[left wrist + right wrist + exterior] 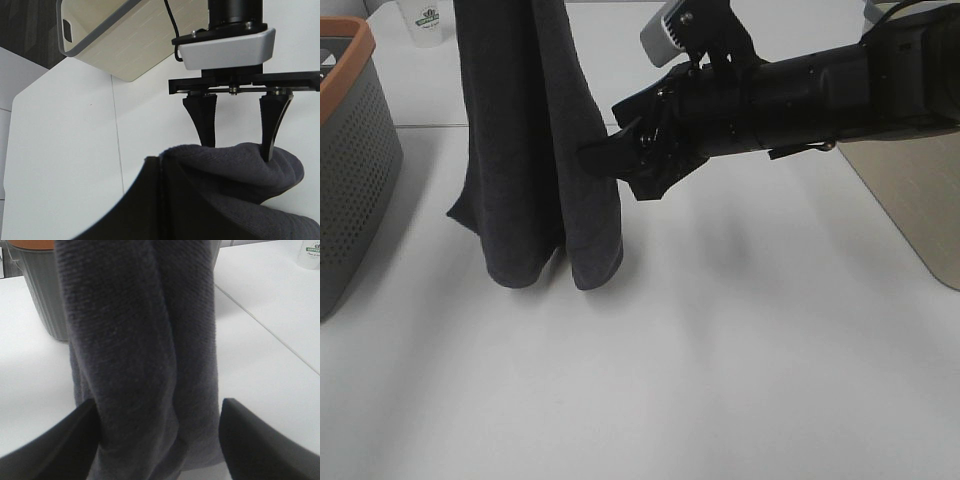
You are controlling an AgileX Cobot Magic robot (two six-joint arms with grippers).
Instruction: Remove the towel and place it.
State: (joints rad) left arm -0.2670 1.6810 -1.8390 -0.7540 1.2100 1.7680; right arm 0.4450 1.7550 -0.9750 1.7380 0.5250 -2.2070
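White table (720, 380); towel (535, 150) hangs pinched in left jaws; right jaws spread, straddling it

**Bright, flat light overhead; close things go soft**

From the high camera, the white table (740, 380) is evenly bright, almost washed out, with no hard glare. Faint, soft-edged shadows lie under the dark arm (800, 95) at mid-frame and left of the towel (535, 150), so the light falls from above. The towel's folds sink to near-black. In the right wrist view its weave shows, slightly soft, while the right gripper (158, 410) is only two smeared black wedges. The left wrist view is crisp.
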